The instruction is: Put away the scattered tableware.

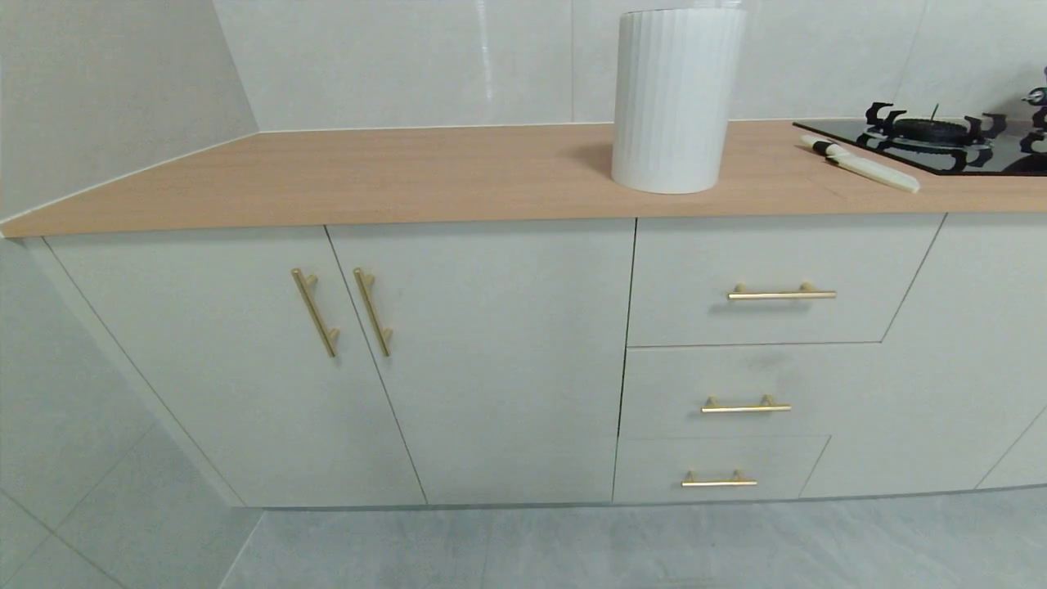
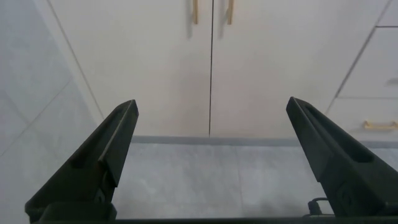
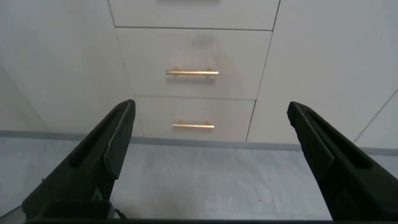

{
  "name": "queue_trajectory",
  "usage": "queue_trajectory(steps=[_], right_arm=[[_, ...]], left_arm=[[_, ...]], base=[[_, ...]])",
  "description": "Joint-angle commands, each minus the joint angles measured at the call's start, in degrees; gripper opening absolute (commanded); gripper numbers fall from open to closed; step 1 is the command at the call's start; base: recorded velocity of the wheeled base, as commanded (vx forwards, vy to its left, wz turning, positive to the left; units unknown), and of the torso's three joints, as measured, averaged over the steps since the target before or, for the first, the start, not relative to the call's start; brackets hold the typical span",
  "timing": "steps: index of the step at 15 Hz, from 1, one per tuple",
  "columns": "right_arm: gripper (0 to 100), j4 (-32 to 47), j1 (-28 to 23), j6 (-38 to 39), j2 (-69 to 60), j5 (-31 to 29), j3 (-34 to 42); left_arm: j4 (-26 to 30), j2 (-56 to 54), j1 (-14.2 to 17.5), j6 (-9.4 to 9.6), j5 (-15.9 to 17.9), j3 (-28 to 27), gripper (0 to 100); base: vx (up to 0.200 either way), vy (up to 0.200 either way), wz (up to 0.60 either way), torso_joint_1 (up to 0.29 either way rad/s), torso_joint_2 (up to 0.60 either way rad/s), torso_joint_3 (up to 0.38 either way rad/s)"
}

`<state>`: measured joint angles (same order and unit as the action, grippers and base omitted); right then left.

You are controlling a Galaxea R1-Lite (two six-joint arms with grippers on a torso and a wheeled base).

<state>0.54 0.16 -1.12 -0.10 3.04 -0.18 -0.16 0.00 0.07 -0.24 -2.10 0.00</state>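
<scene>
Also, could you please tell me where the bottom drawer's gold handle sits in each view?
Head view: the bottom drawer handle is the lowest of the three drawer handles.
Left wrist view: likely the same handle, cut off at the frame edge, beyond the double doors.
Right wrist view: the handle lies directly below the middle drawer handle.
Shared landmark: the floor meeting the cabinet base.

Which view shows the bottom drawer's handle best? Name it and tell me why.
The right wrist view: the bottom drawer handle sits whole, head-on and near mid-frame. The head view shows it whole too, but farther off and at an angle. The left wrist view catches what seems its end, cut by the edge.
</scene>
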Motion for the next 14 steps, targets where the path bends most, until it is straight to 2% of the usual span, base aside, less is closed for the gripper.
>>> queue_trajectory(steps=[1,9,14], right_arm=[[100,0.0,0.0,0.0,0.2,0.0,0.0],[100,0.0,0.0,0.0,0.2,0.0,0.0],[100,0.0,0.0,0.0,0.2,0.0,0.0]], left_arm=[[0.0,0.1,0.0,-0.02,0.0,0.0,100],[0.0,0.1,0.0,-0.02,0.0,0.0,100],[0.0,0.1,0.0,-0.02,0.0,0.0,100]], base=[[0.200,0.000,0.00,0.002,0.01,0.007],[0.200,0.000,0.00,0.004,0.00,0.001],[0.000,0.000,0.00,0.000,0.00,0.000]])
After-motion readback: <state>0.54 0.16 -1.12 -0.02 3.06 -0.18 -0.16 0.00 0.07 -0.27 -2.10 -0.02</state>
